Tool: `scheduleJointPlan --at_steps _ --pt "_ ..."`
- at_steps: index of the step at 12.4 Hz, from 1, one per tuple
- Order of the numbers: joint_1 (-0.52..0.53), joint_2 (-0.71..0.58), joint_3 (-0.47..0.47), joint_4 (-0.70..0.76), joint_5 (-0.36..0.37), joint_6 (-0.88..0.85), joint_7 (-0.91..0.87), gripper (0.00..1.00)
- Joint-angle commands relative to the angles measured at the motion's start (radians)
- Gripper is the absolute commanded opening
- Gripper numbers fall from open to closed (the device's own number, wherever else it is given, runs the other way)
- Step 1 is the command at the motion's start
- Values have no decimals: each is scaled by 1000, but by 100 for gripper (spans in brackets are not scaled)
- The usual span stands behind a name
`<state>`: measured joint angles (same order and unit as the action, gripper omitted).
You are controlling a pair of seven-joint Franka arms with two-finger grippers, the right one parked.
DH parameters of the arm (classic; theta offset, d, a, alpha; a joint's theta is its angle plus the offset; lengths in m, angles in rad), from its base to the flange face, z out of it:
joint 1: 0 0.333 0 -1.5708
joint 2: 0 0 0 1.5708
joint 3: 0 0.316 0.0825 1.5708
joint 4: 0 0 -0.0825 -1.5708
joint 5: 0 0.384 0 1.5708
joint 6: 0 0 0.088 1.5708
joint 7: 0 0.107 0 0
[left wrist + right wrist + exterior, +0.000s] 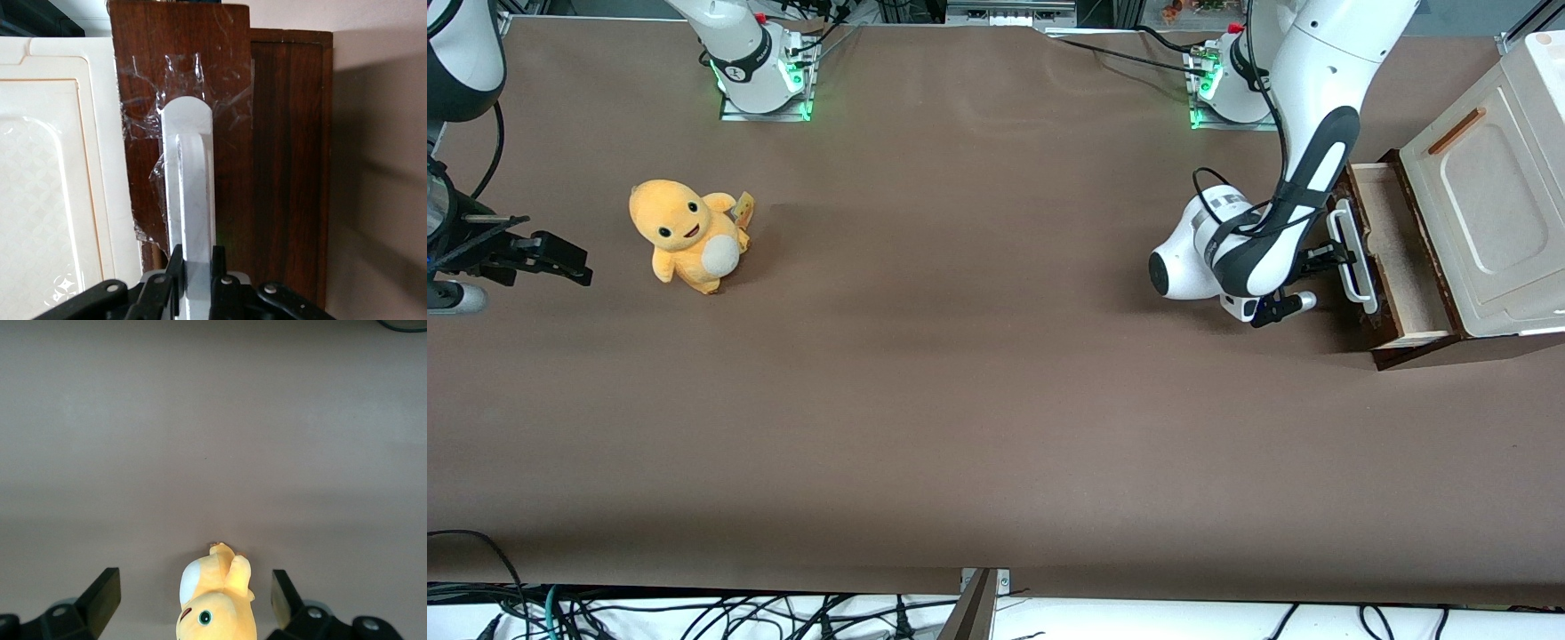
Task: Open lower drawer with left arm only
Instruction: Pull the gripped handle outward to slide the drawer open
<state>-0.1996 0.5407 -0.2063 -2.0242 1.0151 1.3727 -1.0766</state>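
The drawer (1392,258) stood at the working arm's end of the table (960,400), at about 3 o'clock from the table's middle in the front view. It was pulled partly out from under the cream panel (1485,222), so its pale inside was showing. Its dark front faced the middle of the table, and the white handle (1352,258) lay along that front.

The left arm (1307,133) came down in front of the drawer, and the gripper (195,270) was at the handle, at about 9 o'clock from the drawer in the front view. In the wrist view its two black fingers (175,267) were closed on the handle, one at each side of the white bar, touching it. Clear tape (193,80) was around the handle's end on the wood.

A yellow plush toy (687,233) sat well apart, toward the parked arm's end of the table.
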Motion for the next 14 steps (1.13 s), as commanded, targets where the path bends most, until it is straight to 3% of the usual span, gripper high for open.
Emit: scheduleJointPlan --at_steps 1,3,4,5,6,8,12,14 --pt "-34 2 -4 16 -72 -55 -8 16" --pt "-32 5 -11 16 -72 -55 -9 17" --pt "-32 5 -12 15 -72 -55 -8 30" --pt "-32 12 -12 16 -70 -55 -8 52" --pt "-31 13 -12 16 -69 -55 -6 64" --pt "-27 13 -12 18 -67 -54 -6 76" --pt "-24 13 -13 71 -85 -53 10 81" --pt "-21 10 -15 132 -154 -53 33 81"
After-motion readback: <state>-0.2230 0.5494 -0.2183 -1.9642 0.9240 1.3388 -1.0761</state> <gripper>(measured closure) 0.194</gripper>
